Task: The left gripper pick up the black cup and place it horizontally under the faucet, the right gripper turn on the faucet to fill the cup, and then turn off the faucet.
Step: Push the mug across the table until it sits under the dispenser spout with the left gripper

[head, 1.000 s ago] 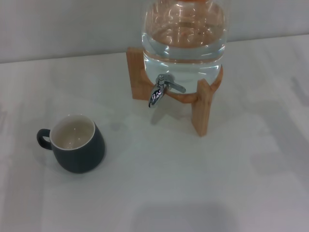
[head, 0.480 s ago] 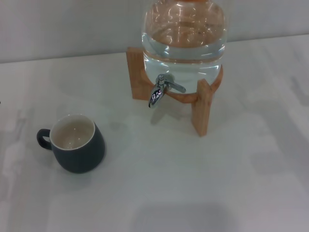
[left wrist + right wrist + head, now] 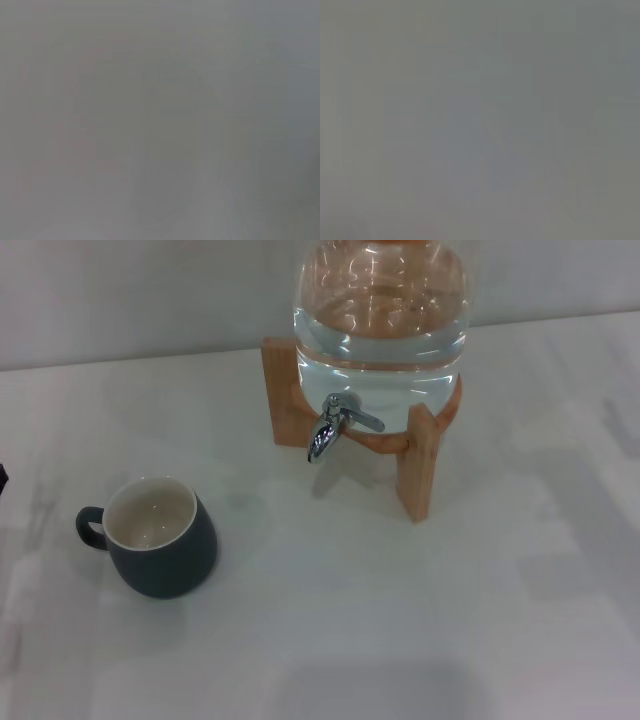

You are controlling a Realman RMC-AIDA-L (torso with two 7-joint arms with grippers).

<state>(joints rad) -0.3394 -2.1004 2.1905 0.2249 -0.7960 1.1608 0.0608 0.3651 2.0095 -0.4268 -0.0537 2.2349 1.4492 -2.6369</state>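
Note:
The black cup (image 3: pixel 160 540) stands upright on the white table at the front left, cream inside, its loop handle pointing left. The faucet (image 3: pixel 330 428) is a chrome tap with a downward spout and a short lever, on the clear glass jar (image 3: pixel 382 315) of water at the back centre. The cup is well to the left of the spout and nearer to me. A small dark tip of my left gripper (image 3: pixel 2 477) shows at the left edge, left of the cup and apart from it. My right gripper is out of view. Both wrist views show only plain grey.
The jar rests on a wooden stand (image 3: pixel 420 455) with legs that reach down to the table (image 3: pixel 400 620). A grey wall runs behind the table.
A dark tip has come in at the left edge of the head view and grown slightly. The cup, jar and faucet have not moved.

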